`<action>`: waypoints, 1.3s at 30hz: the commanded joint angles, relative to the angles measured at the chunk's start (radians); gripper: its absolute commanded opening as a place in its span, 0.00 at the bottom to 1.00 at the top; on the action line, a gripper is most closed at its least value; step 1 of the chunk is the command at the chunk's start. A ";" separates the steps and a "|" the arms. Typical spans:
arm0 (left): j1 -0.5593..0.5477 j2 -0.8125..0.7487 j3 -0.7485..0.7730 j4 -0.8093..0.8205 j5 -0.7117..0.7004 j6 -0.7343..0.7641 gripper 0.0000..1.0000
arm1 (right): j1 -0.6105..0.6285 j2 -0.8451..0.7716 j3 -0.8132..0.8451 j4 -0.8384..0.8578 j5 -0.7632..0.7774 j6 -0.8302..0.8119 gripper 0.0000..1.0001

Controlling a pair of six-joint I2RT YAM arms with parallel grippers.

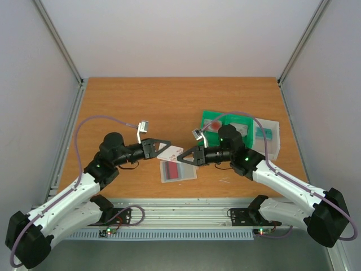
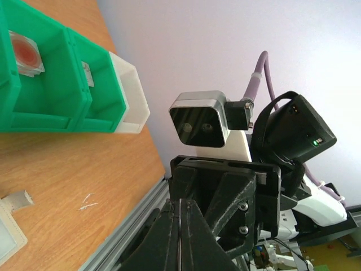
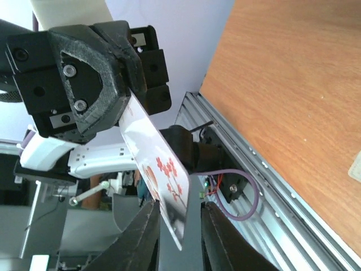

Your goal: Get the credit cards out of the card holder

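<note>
- While the left claw (image 1: 159, 147) is clamped tight on one end of the white card (image 3: 161, 169) with red marks, holding it in the air above the worktop (image 1: 141, 101), the right claw (image 1: 181, 160) faces it from 3 o'clock. Its jaws are a small way apart and straddle the card's free end; I cannot tell whether either finger touches it.
- The card holder (image 1: 194, 173) lies flat on the worktop at 6 o'clock from the held card, with nothing pinning it down. A dark red card (image 1: 170, 169) shows in its left pocket, so the job looks only partly done.
- This looks like a handover. If the left claw lets go before the right has pinched, the card falls, perhaps onto the holder.
- If both claws grip and the arms pull off-line, the thin card could bend or twist out.
- The right jaws sit near the card's corner, so a shallow bite could let it pivot.
- The loose holder may slide when the next card is tugged.
</note>
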 commanded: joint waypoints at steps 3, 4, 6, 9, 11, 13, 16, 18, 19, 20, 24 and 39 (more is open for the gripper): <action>0.000 -0.014 0.020 0.041 -0.069 0.008 0.00 | 0.005 0.025 -0.072 0.188 0.048 0.159 0.29; 0.000 -0.013 0.020 0.040 -0.086 0.007 0.00 | 0.005 0.033 -0.089 0.237 0.053 0.196 0.31; 0.000 -0.009 0.023 0.033 -0.106 0.007 0.00 | 0.005 0.044 -0.110 0.301 0.065 0.242 0.35; 0.000 -0.008 0.034 0.019 -0.142 0.017 0.00 | 0.006 0.041 -0.132 0.343 0.105 0.271 0.43; 0.000 -0.008 0.043 -0.001 -0.179 0.026 0.00 | 0.005 0.030 -0.137 0.338 0.128 0.269 0.46; 0.000 -0.003 0.052 -0.005 -0.210 0.035 0.00 | 0.006 0.016 -0.135 0.323 0.143 0.264 0.47; 0.000 0.007 0.060 -0.003 -0.247 0.042 0.00 | 0.005 -0.002 -0.129 0.296 0.167 0.262 0.48; 0.000 0.017 0.055 0.015 -0.253 0.031 0.01 | 0.005 -0.016 -0.126 0.282 0.184 0.261 0.50; 0.000 0.022 0.046 0.029 -0.253 0.023 0.01 | 0.005 -0.022 -0.124 0.271 0.193 0.262 0.51; 0.000 0.027 0.041 0.040 -0.252 0.017 0.00 | 0.005 -0.028 -0.123 0.258 0.205 0.264 0.53; 0.000 0.045 0.029 0.078 -0.251 -0.025 0.00 | 0.006 -0.051 -0.126 0.246 0.238 0.285 0.57; 0.000 0.041 -0.003 0.153 -0.277 -0.054 0.00 | 0.006 -0.033 -0.082 0.251 0.269 0.312 0.39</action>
